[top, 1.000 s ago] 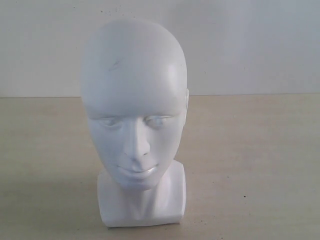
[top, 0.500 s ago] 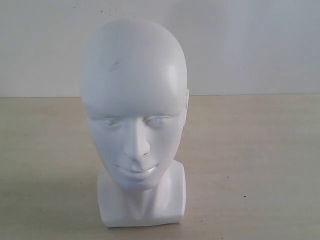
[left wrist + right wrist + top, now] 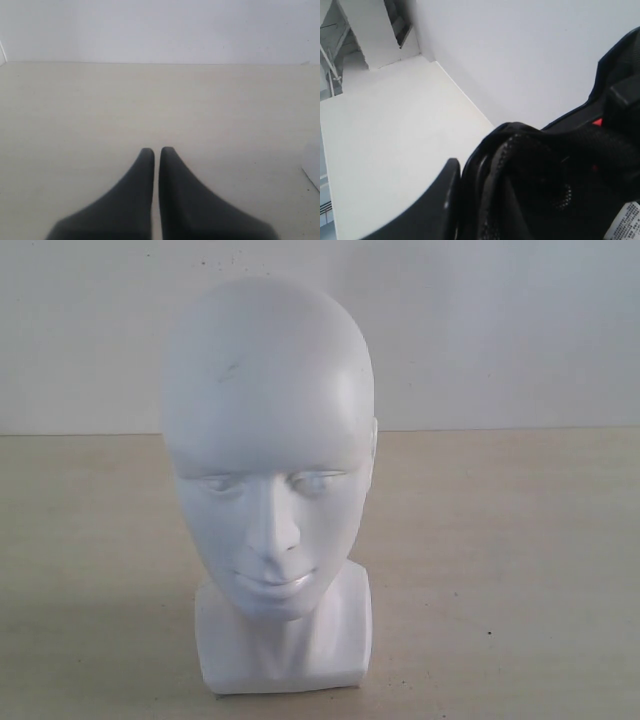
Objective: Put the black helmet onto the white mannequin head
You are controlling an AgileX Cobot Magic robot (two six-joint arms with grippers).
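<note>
The white mannequin head (image 3: 268,440) stands upright on its squarish base (image 3: 285,645) on the pale table, facing the exterior camera, with its crown bare. No gripper and no helmet show in that view. In the right wrist view the black helmet (image 3: 555,175) fills the near side, padded lining toward the camera. My right gripper (image 3: 470,172) is shut on its rim: one dark finger (image 3: 447,185) presses the outer shell, the other is hidden by the lining. My left gripper (image 3: 156,150) hovers over bare table, shut on nothing.
The pale wooden table (image 3: 520,560) runs back to a white wall (image 3: 500,330). A white corner of some object (image 3: 312,167) shows at the edge of the left wrist view. A white frame and cables (image 3: 350,45) stand beyond the table's end.
</note>
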